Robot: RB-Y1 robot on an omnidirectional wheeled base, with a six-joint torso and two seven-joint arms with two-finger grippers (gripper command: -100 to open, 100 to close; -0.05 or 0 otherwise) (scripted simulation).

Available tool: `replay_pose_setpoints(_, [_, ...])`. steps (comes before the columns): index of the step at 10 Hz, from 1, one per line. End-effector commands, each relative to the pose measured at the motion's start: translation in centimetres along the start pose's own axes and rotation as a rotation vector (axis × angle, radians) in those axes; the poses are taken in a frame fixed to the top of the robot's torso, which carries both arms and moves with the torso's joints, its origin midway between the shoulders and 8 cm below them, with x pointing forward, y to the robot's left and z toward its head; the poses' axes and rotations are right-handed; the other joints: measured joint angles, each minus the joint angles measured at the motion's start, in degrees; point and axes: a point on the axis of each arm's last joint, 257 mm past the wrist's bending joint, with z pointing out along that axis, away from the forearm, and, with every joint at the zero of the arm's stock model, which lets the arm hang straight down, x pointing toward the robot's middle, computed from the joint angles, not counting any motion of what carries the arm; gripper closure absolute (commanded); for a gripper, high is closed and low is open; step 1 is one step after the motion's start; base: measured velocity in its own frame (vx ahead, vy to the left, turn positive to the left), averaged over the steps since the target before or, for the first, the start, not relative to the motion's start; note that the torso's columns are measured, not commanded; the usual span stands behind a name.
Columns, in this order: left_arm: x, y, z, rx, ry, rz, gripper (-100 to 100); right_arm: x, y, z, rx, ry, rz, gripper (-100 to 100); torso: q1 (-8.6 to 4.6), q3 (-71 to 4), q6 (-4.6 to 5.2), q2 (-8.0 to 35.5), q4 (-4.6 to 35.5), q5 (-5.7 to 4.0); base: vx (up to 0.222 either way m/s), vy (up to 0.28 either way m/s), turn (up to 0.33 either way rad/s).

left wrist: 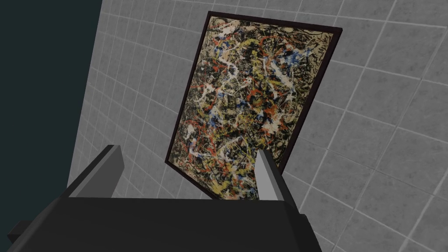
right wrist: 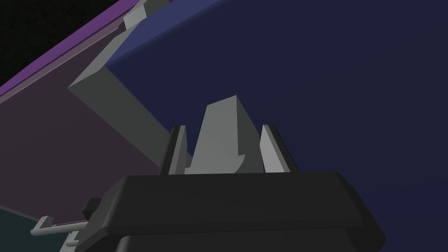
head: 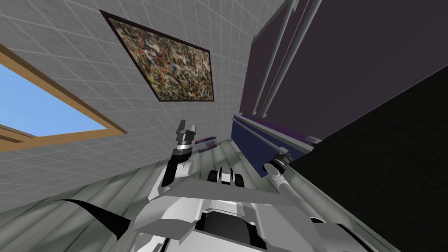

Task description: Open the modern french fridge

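**A:** Where does the fridge stand, and which way does it face?

**B:** The fridge [head: 332,65] rises tall beside the tiled wall [head: 87,52], with its dark purplish-grey front turned toward me. Two upper doors meet at a seam. The door handles [head: 280,57] are long grey bars that run side by side along that seam, lengthwise up the fridge.

**A:** And lower on the fridge?

**B:** Under the doors sits a dark blue drawer [right wrist: 350,87]. Its bar handle [right wrist: 218,142] is grey too, but it lies crosswise along the drawer's upper edge, at right angles to the door handles.

**A:** Which pincer is at it?

**B:** The right pincer [right wrist: 222,127]. Its two fingers stand one on each side of a grey block of the bar handle with gaps at its sides, so it is not yet clamped on it. The blue drawer front lies just behind the fingers.

**A:** And the other one?

**B:** The left pincer [head: 187,128] is raised well away from the fridge's front, on the side toward the tiled wall. Its fingers are spread wide with nothing between them.

**A:** What is around the fridge?

**B:** A dark-framed painting [head: 170,61] of speckled splashes hangs on the tiled wall near the fridge. A wood-framed window [head: 39,109] showing blue lies farther from the fridge than the painting. On the fridge's opposite side is a black area [head: 393,175].
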Motion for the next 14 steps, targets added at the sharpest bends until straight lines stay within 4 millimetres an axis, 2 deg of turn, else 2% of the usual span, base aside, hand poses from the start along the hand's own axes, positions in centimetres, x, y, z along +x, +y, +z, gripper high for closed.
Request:
replay_pose_setpoints(1, [0.0,0.0,0.0,0.000,0.000,0.000,0,-0.2,0.3,-0.3,-0.007,-0.002,-0.001,100,-0.30,-0.1,0.07,-0.1,0.1,0.10,-0.064,0.112,-0.020])
replay_pose_setpoints(9, [0.0,0.0,0.0,0.000,0.000,0.000,0,-1.4,0.8,-1.1,-0.014,-0.013,0.001,100,0.04,0.0,0.00,0.0,0.0,0.00,-0.088,0.152,-0.014])
replay_pose_setpoints(10, [0.0,0.0,0.0,0.000,0.000,0.000,0,-1.8,-0.1,0.7,-0.005,-0.013,0.000,-100,0.08,0.1,-0.02,0.1,0.0,-0.04,-0.091,0.123,-0.035])
replay_pose_setpoints(12, [0.0,0.0,0.0,0.000,0.000,0.000,0,-2.8,-1.0,2.9,-0.008,-0.017,0.000,-100,-0.33,-0.1,0.14,0.0,0.2,0.17,-0.041,0.052,-0.038])
replay_pose_setpoints(14, [0.0,0.0,0.0,0.000,0.000,0.000,0,-3.5,-1.6,4.3,-0.009,-0.021,0.001,-100,-0.01,0.1,0.20,0.2,0.1,0.18,-0.032,0.042,-0.019])
